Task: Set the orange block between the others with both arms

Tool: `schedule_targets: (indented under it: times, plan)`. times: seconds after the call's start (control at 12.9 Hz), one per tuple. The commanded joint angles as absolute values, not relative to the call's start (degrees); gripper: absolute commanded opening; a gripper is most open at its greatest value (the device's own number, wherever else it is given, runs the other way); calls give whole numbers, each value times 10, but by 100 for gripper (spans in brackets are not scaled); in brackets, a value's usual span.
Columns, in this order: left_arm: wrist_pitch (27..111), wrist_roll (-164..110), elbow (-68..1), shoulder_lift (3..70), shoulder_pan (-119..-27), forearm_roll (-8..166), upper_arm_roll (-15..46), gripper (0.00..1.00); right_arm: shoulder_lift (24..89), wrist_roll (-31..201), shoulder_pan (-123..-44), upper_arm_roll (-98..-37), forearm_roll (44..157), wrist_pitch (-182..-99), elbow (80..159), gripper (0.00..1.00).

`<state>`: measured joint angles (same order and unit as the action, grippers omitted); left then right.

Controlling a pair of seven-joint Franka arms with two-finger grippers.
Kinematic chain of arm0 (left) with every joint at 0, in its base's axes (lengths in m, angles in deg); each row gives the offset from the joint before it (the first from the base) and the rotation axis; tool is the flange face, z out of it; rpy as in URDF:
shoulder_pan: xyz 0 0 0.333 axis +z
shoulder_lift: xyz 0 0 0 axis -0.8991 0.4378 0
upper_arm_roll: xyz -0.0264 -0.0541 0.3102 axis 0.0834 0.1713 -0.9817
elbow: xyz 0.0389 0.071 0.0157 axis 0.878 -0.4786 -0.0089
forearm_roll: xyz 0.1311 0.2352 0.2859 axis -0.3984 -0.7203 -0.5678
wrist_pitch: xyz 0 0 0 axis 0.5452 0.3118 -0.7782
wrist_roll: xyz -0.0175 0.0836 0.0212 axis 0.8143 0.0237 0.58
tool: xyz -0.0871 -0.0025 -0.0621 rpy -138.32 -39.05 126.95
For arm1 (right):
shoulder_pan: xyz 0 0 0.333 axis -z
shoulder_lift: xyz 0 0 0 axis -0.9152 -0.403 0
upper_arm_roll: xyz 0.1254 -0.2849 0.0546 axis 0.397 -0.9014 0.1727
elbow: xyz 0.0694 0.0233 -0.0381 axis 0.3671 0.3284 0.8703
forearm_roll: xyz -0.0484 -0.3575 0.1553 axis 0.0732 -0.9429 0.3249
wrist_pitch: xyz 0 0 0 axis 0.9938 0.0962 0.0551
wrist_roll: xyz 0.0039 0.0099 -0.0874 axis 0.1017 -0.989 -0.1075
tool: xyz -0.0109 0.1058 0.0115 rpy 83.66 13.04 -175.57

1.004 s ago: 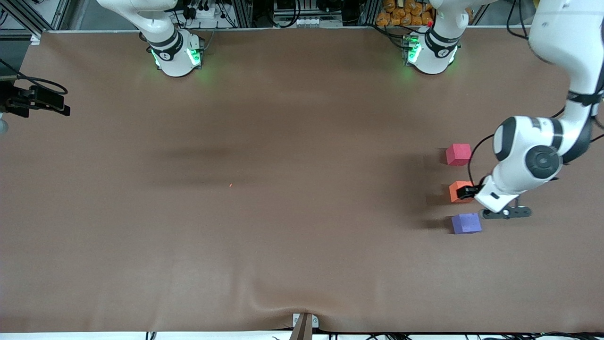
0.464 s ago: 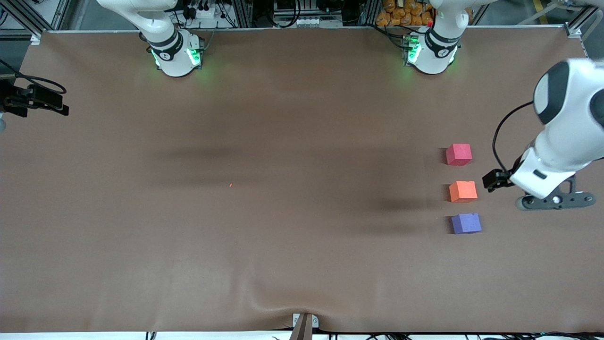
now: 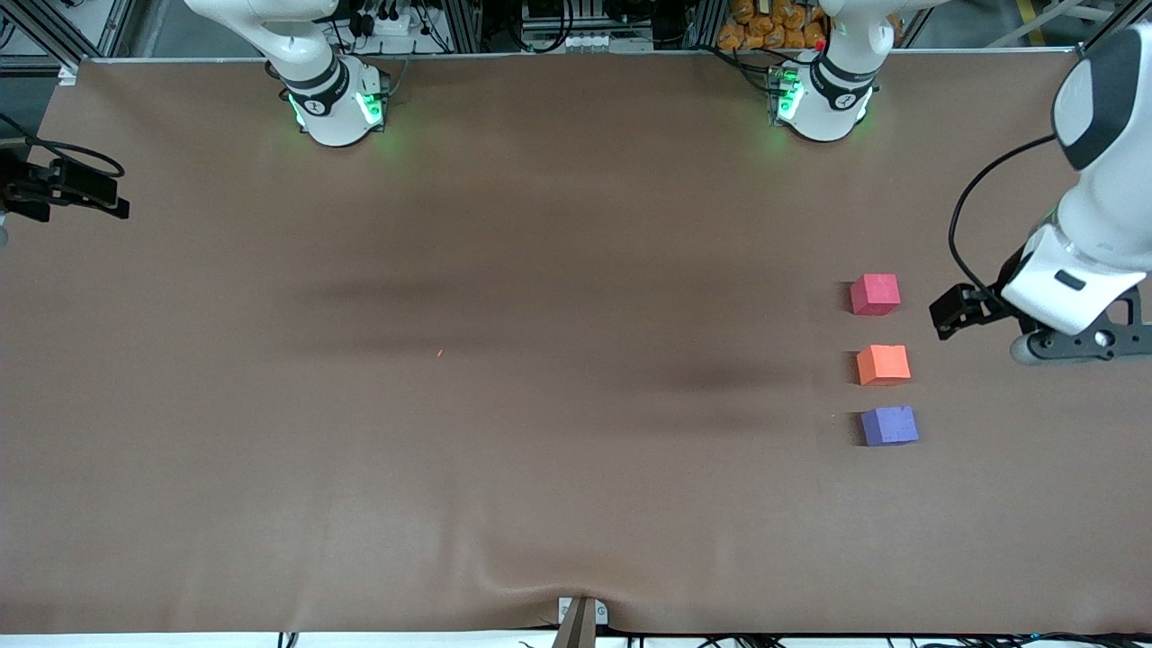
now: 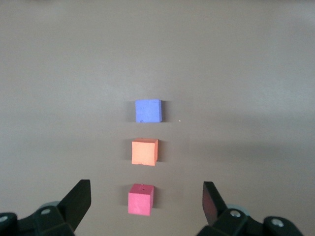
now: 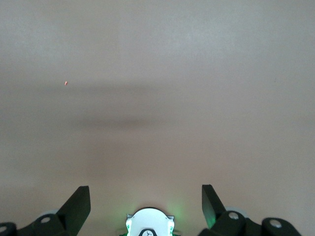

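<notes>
Row of cubes: the orange block is seen lying between the pinkish-red cube and the purple cube, apart from both, toward the left arm's end of the table.
Left gripper: raised, fingers spread wide, nothing held; the three cubes are framed between its fingers, pinkish-red closest, orange next, purple last.
Right gripper: spread, empty, over bare table near its own base; this arm waits.
Nearer arm: the left.
Judgement: placement appears done.

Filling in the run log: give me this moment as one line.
orange block: on table between pinkish-red cube and purple cube | left gripper: open, empty, above cubes | right gripper: open, empty, waiting
</notes>
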<state>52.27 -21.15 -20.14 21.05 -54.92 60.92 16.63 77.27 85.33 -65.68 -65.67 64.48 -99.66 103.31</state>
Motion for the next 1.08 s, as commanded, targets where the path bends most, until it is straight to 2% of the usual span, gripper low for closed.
schedule_targets:
  times: [0.0, 0.39, 0.62, 0.85, 1.0]
  plan:
    - [506, -211, -202, 187, -544, 639, 168, 100, 776, 852, -658, -657, 634, -972, 1025, 100]
    - [485, -214, -205, 158, -552, 656, 160, 100, 779, 851, -658, -657, 636, -970, 1024, 100]
    - [454, -227, -224, 131, -617, 673, 93, 100, 779, 852, -658, -657, 636, -969, 1024, 100]
    - [456, -228, -277, 89, -678, 685, 21, 100, 781, 852, -658, -657, 637, -970, 1024, 100]
    - [456, -230, -294, 70, -696, 688, 2, 100, 781, 852, -658, -657, 637, -969, 1024, 100]
